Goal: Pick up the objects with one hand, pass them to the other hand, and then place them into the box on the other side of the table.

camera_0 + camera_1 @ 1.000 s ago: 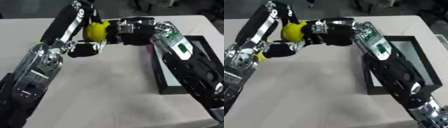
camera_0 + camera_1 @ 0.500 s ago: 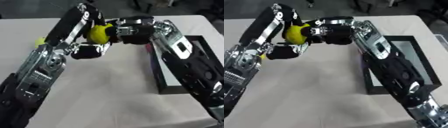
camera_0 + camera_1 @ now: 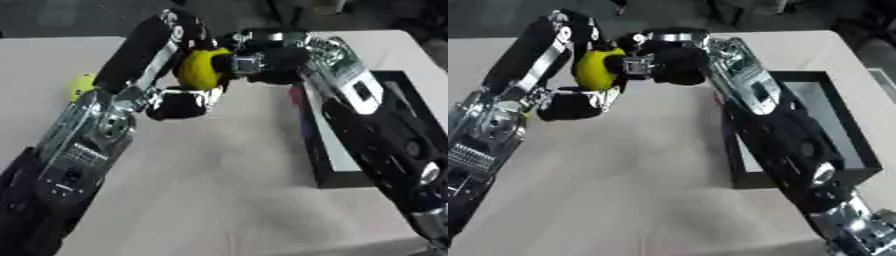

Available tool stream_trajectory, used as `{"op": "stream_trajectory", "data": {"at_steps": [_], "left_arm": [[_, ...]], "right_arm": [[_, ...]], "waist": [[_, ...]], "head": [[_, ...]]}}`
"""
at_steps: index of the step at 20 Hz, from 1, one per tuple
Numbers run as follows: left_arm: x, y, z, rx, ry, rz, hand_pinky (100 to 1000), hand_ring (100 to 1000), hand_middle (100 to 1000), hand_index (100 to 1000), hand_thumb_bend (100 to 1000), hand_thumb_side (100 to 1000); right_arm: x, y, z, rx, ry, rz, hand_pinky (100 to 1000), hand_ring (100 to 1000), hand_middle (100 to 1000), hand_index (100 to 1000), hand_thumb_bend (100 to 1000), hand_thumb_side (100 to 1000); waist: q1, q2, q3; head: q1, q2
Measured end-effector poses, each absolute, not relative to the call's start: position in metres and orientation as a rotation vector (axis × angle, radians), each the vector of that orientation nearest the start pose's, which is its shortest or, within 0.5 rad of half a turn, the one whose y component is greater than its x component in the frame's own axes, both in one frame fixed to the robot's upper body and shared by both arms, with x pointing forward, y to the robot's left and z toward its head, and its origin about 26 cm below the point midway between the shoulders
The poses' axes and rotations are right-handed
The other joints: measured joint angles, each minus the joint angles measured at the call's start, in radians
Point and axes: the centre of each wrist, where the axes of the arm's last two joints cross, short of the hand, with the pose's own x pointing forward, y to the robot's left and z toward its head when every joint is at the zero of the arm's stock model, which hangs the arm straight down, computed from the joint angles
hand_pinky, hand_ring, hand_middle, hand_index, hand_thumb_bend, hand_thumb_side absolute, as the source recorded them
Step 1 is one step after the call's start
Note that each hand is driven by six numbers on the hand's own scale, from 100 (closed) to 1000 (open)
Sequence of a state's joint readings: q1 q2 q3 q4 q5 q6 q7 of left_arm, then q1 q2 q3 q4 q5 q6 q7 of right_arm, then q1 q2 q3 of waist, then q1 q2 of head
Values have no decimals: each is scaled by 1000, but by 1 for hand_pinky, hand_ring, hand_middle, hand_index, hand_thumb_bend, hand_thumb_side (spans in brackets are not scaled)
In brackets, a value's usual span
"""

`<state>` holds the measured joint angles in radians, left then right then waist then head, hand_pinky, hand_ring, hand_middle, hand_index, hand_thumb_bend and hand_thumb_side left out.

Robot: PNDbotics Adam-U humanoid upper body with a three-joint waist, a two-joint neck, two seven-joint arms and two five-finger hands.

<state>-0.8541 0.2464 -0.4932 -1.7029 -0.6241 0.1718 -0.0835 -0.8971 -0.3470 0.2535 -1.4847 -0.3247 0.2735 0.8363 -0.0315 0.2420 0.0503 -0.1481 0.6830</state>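
Yellow ball (image 3: 201,68) sits up in the air between the two hands, over the far middle of the table (image 3: 227,200). The right hand (image 3: 671,62) has its fingers curled onto the ball's right side; the left hand (image 3: 185,102) presses in from the left and below (whether its fingers close round the ball I cannot tell). A small yellow-green object (image 3: 81,84) lies on the table behind the left arm. The black box (image 3: 846,130) rests at the right edge.

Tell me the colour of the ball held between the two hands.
The ball is yellow, clearest in the left eye view.
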Motion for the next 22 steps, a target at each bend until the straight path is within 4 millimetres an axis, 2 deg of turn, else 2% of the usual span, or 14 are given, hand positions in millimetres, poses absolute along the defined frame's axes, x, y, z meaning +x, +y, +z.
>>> {"op": "stream_trajectory", "data": {"at_steps": [2,4,8,10,13,17,22], "left_arm": [[341,78,254,-798,3127,1681,739,553,503,603,197,100],[341,78,254,-832,3122,1672,744,568,521,653,241,100],[341,76,254,-903,3116,1639,766,623,587,742,320,100],[341,76,254,-943,3107,1625,790,682,652,819,387,100],[340,74,254,-988,3103,1598,815,725,707,877,502,100],[339,72,254,-1043,3091,1568,819,735,729,933,591,100],[339,72,254,-1094,3093,1529,819,736,741,986,648,100]], "right_arm": [[407,-165,271,723,-1613,1323,1000,1000,1000,943,100,385],[407,-165,272,721,-1610,1311,1000,1000,1000,894,100,357],[406,-165,273,719,-1604,1293,1000,1000,1000,862,100,355],[406,-165,273,718,-1601,1287,1000,1000,1000,833,100,367],[406,-165,274,718,-1594,1278,1000,1000,1000,814,100,359],[406,-165,274,723,-1582,1268,1000,1000,1000,795,100,385],[406,-165,274,722,-1564,1255,1000,1000,1000,788,100,430]], "waist": [[0,0,0],[0,0,0],[0,0,0],[0,0,0],[0,0,0],[0,0,0],[0,0,-1]], "head": [[0,0],[-2,0],[-3,0],[-3,0],[-3,0],[-3,0],[-3,0]]}}
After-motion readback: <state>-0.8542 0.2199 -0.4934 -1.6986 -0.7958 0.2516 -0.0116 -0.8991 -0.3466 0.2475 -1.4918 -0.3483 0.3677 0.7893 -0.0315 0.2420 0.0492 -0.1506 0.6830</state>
